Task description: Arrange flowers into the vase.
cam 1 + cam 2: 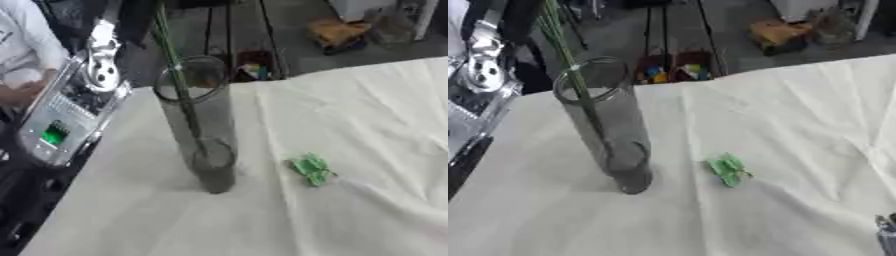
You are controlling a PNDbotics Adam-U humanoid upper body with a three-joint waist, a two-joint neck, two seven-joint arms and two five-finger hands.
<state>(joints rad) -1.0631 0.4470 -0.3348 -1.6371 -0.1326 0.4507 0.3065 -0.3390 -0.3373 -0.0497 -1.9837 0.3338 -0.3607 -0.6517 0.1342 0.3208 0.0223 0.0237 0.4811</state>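
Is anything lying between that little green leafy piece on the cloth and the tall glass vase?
Nothing visible: only bare white tablecloth lies between the small green leafy piece and the tall clear glass vase, which already holds green stems.

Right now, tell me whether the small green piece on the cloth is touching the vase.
No. The small green piece lies on the white cloth to the right of the glass vase, with bare cloth between them.

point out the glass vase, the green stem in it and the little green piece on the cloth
glass vase (203,145): left eye view, on the middle of its clear wall
green stem (171,60): left eye view, on the stalk just above the rim
green piece (728,170): right eye view, on its middle
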